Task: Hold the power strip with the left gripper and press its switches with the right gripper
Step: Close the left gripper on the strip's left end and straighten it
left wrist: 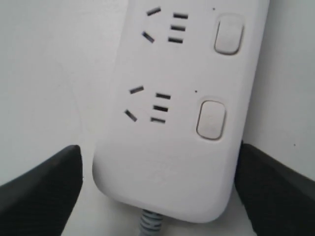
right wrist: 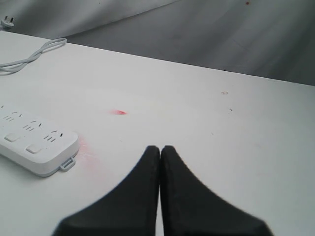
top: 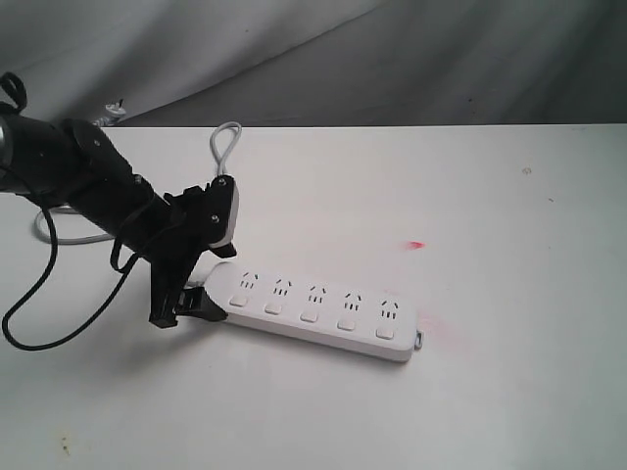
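The white power strip [top: 318, 311] lies flat on the white table, its row of square switches [top: 309, 316] along the near side. My left gripper [top: 208, 289] straddles its cord end. In the left wrist view the strip [left wrist: 167, 167] lies between the two black fingers [left wrist: 44, 191] of the left gripper [left wrist: 158, 147]. One finger touches its side and the other stands a small gap away, so the jaws are open. Two switches [left wrist: 211, 119] show there. My right gripper [right wrist: 160, 147] is shut on nothing, hovering over bare table away from the strip's far end [right wrist: 39, 147]. It is out of the exterior view.
The grey cord [top: 225, 139] loops back behind the left arm toward the table's far edge, ending in a plug [right wrist: 7, 20]. A loose black cable [top: 29, 294] hangs off the left arm. A small red mark [top: 416, 245] sits on the table beyond the strip.
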Controlling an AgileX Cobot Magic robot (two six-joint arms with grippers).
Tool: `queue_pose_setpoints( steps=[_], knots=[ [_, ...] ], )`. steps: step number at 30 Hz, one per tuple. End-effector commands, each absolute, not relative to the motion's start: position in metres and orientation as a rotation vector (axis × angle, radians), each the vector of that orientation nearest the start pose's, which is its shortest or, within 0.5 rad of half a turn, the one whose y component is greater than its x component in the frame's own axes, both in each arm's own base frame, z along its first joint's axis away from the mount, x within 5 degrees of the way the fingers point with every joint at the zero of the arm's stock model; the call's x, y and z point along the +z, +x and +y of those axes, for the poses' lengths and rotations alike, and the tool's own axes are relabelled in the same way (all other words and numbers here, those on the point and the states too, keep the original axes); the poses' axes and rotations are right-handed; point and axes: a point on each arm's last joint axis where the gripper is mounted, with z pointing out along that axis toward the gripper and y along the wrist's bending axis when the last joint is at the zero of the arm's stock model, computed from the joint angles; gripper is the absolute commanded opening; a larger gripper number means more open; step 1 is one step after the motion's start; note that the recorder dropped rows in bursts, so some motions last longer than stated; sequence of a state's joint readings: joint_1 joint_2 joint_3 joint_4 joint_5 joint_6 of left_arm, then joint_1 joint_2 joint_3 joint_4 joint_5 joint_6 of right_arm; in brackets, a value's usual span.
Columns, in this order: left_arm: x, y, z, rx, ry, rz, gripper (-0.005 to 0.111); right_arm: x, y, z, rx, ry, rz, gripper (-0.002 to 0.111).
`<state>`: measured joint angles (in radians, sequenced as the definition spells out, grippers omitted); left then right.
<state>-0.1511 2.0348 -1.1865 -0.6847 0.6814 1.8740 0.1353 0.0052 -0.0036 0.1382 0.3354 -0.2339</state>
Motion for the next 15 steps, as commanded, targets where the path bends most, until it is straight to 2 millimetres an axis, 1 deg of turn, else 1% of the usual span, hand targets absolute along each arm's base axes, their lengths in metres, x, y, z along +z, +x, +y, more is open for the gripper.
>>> queue_pose_setpoints(
  steps=[1, 5, 15],
  knots=[
    [0.1218, 0.3695, -0.0912, -0.281, 1.838, 2.0, 0.079, 0.1833, 0.0527, 0.0111, 0.065, -0.237, 1.799, 0.0],
    [0.1201, 0.3662, -0.0884, -0.288, 1.864, 2.047, 0.079, 0.1833, 0.0527, 0.0111, 0.065, -0.237, 1.799, 0.0],
    [0.1179, 0.3639, -0.089, -0.331, 1.856, 2.077, 0.079, 0.1833, 0.0527, 0.0111, 0.065, -0.237, 1.799, 0.0]
  ],
)
